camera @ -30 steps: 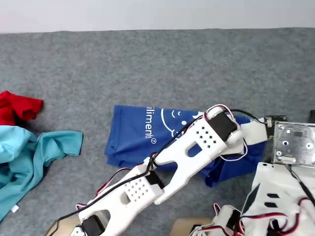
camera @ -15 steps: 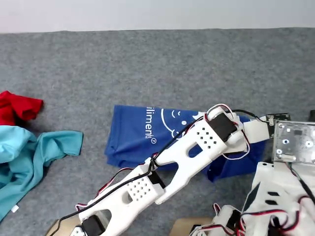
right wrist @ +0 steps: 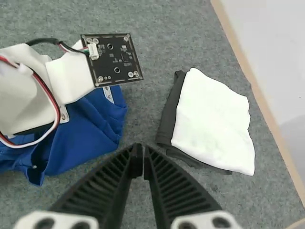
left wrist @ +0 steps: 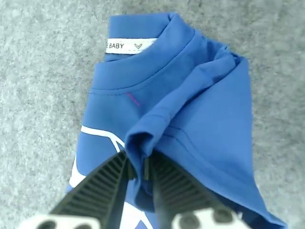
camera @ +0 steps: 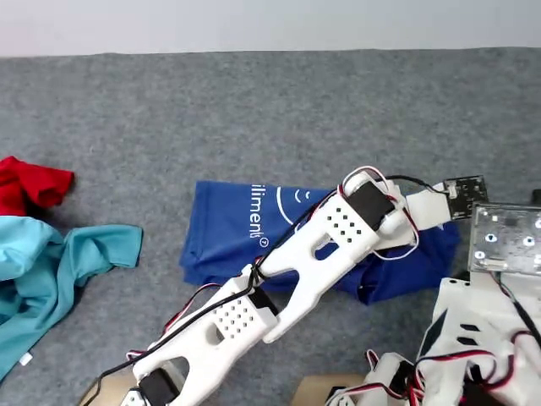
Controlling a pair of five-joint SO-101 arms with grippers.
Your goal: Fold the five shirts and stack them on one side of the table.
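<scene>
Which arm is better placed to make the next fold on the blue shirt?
Left. The left gripper is shut on a pinched ridge of the blue shirt. The right gripper is shut on nothing, above the table between the blue shirt and the folded white shirt.

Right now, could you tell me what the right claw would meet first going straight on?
Probably the bare grey mat, in the gap between the blue shirt and the folded white garment; depth is unclear.

I'm pinching up a fold of the half-folded blue shirt (camera: 224,233) mid-table; teal shirt (camera: 51,254) and red shirt (camera: 25,186) are lying crumpled, touching.
</scene>
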